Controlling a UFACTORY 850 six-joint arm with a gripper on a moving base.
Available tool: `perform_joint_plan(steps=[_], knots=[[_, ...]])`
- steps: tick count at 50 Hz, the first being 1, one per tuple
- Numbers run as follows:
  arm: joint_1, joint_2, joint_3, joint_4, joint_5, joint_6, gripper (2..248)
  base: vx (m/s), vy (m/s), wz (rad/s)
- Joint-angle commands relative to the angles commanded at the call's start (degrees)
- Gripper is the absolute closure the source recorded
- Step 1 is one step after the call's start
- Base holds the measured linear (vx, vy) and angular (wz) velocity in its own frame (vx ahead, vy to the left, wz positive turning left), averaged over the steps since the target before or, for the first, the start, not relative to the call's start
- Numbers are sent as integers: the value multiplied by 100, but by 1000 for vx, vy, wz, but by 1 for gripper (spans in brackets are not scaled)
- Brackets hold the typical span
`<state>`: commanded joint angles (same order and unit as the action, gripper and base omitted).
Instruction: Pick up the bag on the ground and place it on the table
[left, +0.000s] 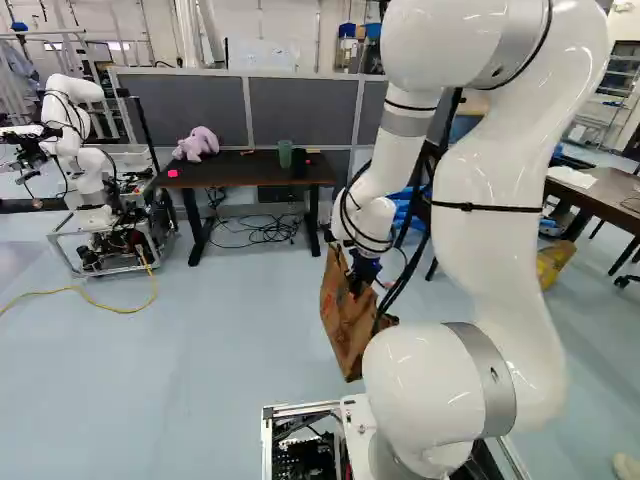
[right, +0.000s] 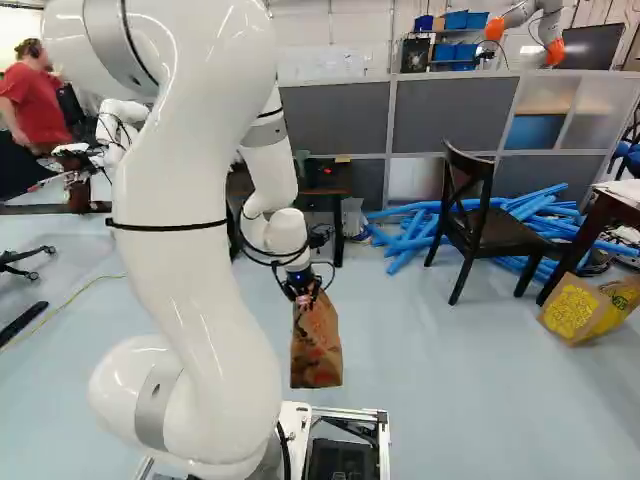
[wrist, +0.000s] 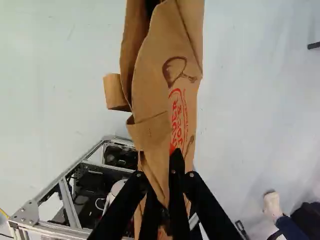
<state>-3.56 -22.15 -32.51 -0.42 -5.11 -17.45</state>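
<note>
Clock read from my base, twelve straight ahead. Ten o'clock: white robot arm (left: 75, 105) on a metal-framed cart. Toward eleven: dark rectangular table (left: 240, 170) on black legs, bearing a lilac plush toy (left: 197, 144) and a green cup (left: 285, 154); grey partition panels (left: 285, 105) behind. Twelve: brown paper bag with red print (right: 316, 345), hanging nearer me than the table, its paper pinched in my nearly closed black pincer (right: 304, 294). One: blue foam tubes (right: 405, 245), dark wooden chair (right: 485, 225). Two: yellow-printed brown bag (right: 575, 310), on pale blue-grey floor (right: 440, 400).
</note>
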Motion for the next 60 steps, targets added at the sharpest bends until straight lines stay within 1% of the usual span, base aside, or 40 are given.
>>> perform_joint_plan(steps=[19,34,60], knots=[[7,542,189,-244,-332,0,229,0,0,0],[15,965,304,-421,-697,0,229,0,0,0],[36,1654,396,-455,-1496,0,229,0,0,0]])
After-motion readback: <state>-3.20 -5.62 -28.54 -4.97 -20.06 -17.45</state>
